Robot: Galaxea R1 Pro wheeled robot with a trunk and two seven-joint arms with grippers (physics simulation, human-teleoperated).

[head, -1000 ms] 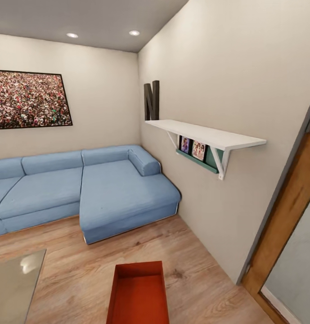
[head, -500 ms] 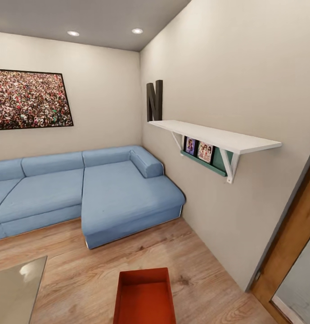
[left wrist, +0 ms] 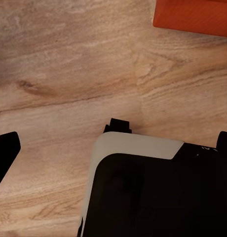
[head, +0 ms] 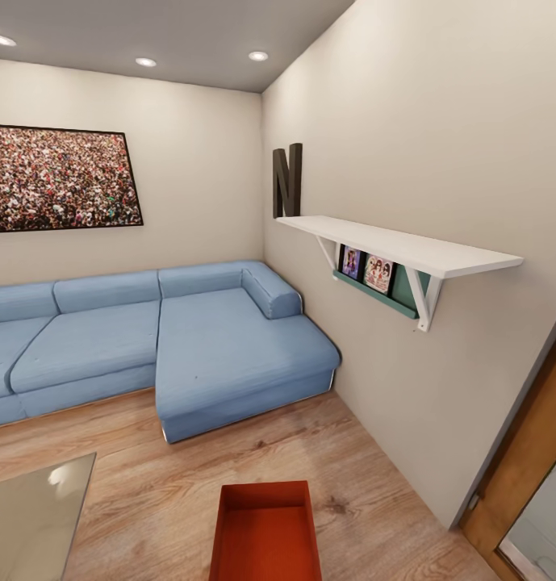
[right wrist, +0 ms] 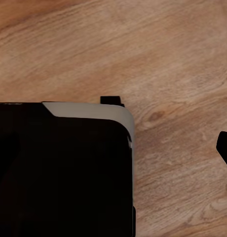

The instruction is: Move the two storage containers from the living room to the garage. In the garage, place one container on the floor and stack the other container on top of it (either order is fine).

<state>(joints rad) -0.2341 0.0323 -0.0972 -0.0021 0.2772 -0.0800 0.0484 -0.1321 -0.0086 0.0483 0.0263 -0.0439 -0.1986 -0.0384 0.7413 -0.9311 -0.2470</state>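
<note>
step: approaching storage container (head: 267, 534) on living-room plank floor (head: 132, 484) | hands: grip state cannot tell | next: close in, lower both hands astride its sides

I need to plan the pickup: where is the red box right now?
In the head view the red box sits on the wood floor at bottom centre, in front of the sofa.

Red-orange container (head: 265, 532), blue sofa (head: 148, 339), white shelf (head: 399, 242).
</note>
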